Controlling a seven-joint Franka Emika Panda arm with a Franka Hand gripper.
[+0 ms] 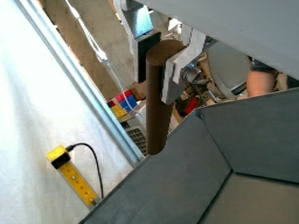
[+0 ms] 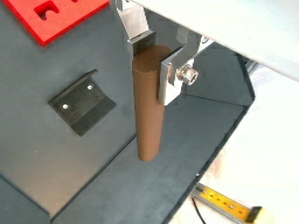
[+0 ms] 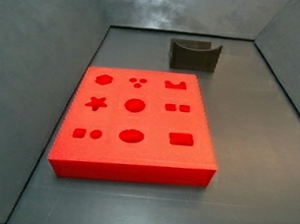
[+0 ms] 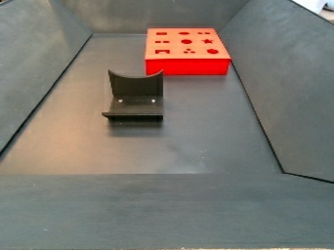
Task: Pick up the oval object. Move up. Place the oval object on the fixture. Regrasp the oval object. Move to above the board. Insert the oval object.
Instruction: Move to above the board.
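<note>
Gripper (image 2: 163, 66) is clamped on your small brown oval-section peg (image 2: 146, 105), carried high, out of both side views. Peg's long axis slants down past the fingers; the dark notched fixture (image 2: 82, 103) sits on the floor below, off to one side.

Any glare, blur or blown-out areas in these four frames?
In a wrist view, the background beyond the oval object is cluttered and soft, and the white wall is bright. In a wrist view, the tool holds the peg sharply, with bright white overhead. In a side view, the board is saturated red with a soft sheen on the floor. In a side view, the fixture is evenly lit.
</note>
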